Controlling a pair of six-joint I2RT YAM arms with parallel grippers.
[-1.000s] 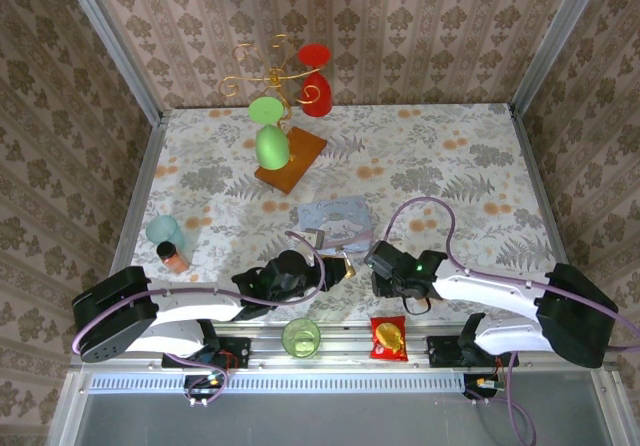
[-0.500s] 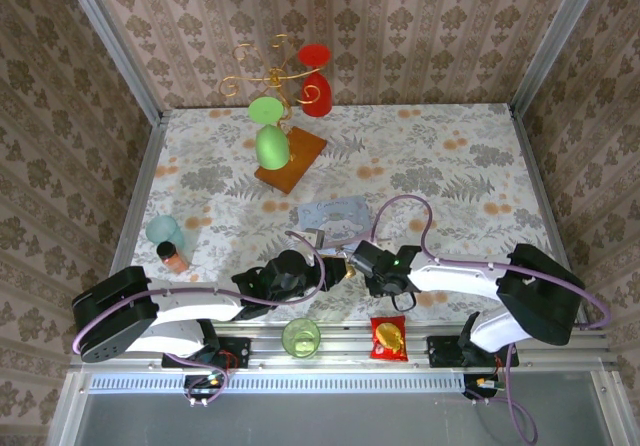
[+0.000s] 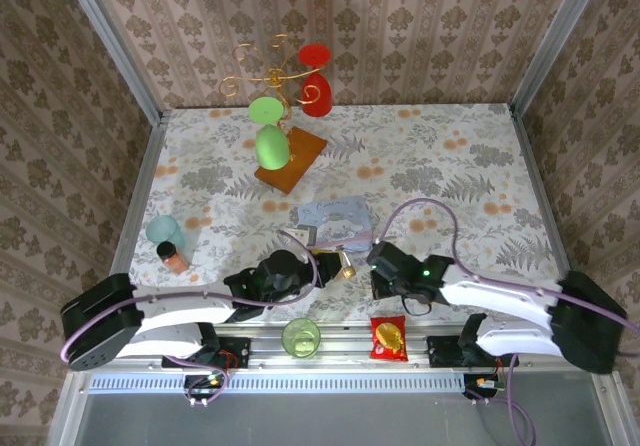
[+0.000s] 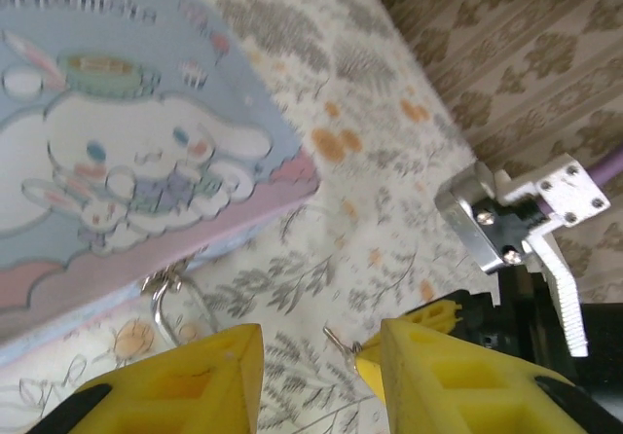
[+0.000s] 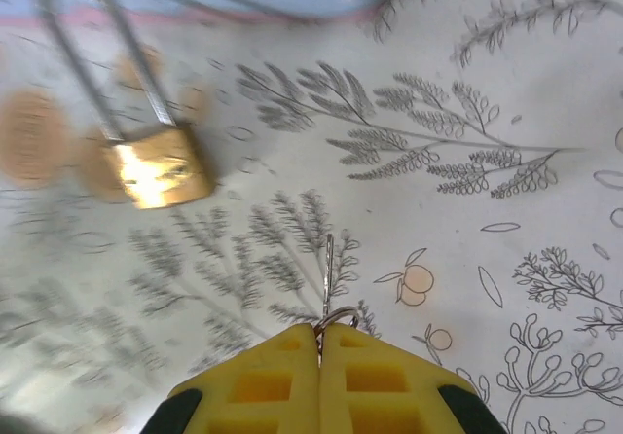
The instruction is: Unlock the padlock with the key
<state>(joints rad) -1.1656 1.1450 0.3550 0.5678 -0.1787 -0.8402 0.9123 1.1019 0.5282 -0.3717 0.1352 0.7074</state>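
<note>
One thin, slippery key (image 5: 328,278) is clenched in the right end effector (image 5: 319,332), while the small, rigid padlock (image 5: 156,166) lies on the surface (image 5: 487,162) near the tin (image 4: 146,162), probably best pinched across its body by the released left end effector (image 4: 321,346).

Blue cartoon tin (image 3: 335,216), red snack packet (image 3: 387,337)
</note>
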